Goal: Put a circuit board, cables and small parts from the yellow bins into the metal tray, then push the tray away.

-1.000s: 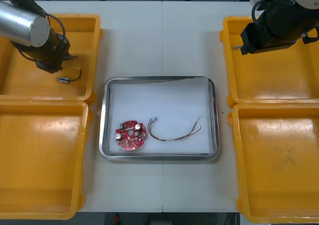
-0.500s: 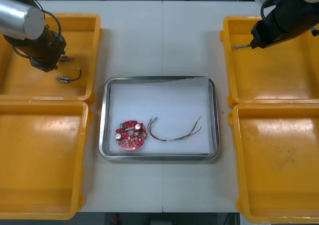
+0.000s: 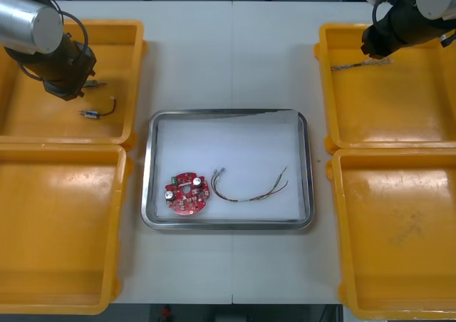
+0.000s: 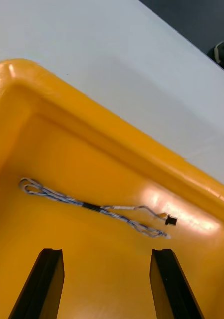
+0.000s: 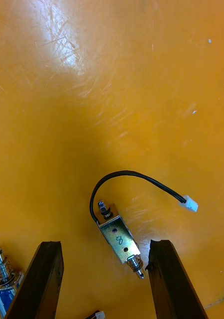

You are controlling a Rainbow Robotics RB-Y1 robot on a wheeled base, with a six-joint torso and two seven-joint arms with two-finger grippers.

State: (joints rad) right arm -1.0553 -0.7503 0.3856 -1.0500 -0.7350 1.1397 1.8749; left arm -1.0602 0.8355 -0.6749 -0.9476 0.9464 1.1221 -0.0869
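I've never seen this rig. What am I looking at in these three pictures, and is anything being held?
It is a two-armed robot at a table. The wide picture looks down from above the arms; the two upright ones come from cameras on the wrists. A metal tray sits between yellow bins and holds a red board and thin cables. The left pincer, open, hangs over a small metal part in the far left bin. The right pincer, open, hangs over a blue and white cable in the far right bin. Nothing is held.
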